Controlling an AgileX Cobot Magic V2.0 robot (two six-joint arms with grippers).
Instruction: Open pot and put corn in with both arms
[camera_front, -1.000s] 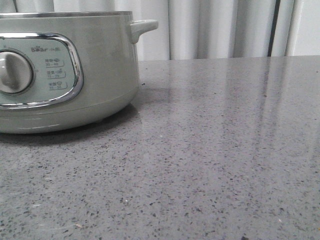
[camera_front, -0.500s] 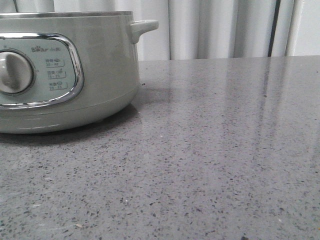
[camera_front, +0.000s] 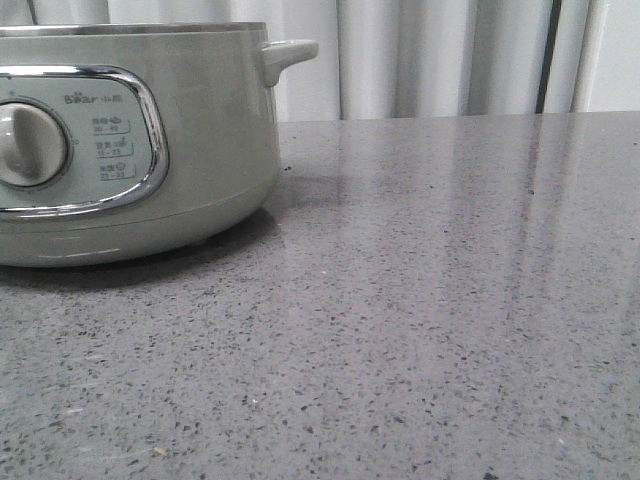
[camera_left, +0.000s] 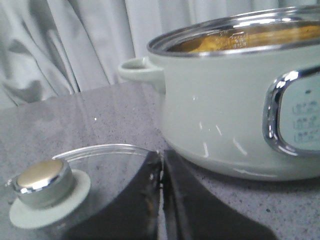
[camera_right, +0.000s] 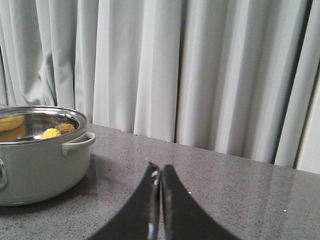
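Surface: speckled grey stone-look surface (camera_front: 430, 300), glossy, stretching from the near edge to the pleated pale grey curtains (camera_front: 440, 55) at the far side.

Pot: large round pale grey-green electric cooker pot (camera_front: 215, 140), standing on the surface at the left of the front view, cut by the left edge. Chrome-framed control panel (camera_front: 105, 150) with round dial (camera_front: 28, 145) facing near; stubby side handle (camera_front: 288, 52) on its right. Uncovered in both wrist views, steel rim (camera_left: 240, 37) bare, shiny steel inner wall showing (camera_right: 45, 120).

Lid: round glass lid (camera_left: 107, 170) with steel rim, lying flat on the surface just beside the pot's left side; pale collar and metallic knob (camera_left: 42, 182) pointing up.

Corn: bright yellow corn cob (camera_right: 51, 133) inside the pot, resting low against the inner wall; yellow reflections on the steel around it. From the left wrist view only a yellow-orange glow (camera_left: 280, 37) under the rim, cob outline not clear.

Left tool: black left tool (camera_left: 161, 200) low over the surface, fingers pressed together with a hairline gap, nothing between them; near the lid's edge and just beside the pot base.

Right tool: black right tool (camera_right: 160, 205) to the right of the pot, well apart from it, fingers pressed together, nothing pinched.
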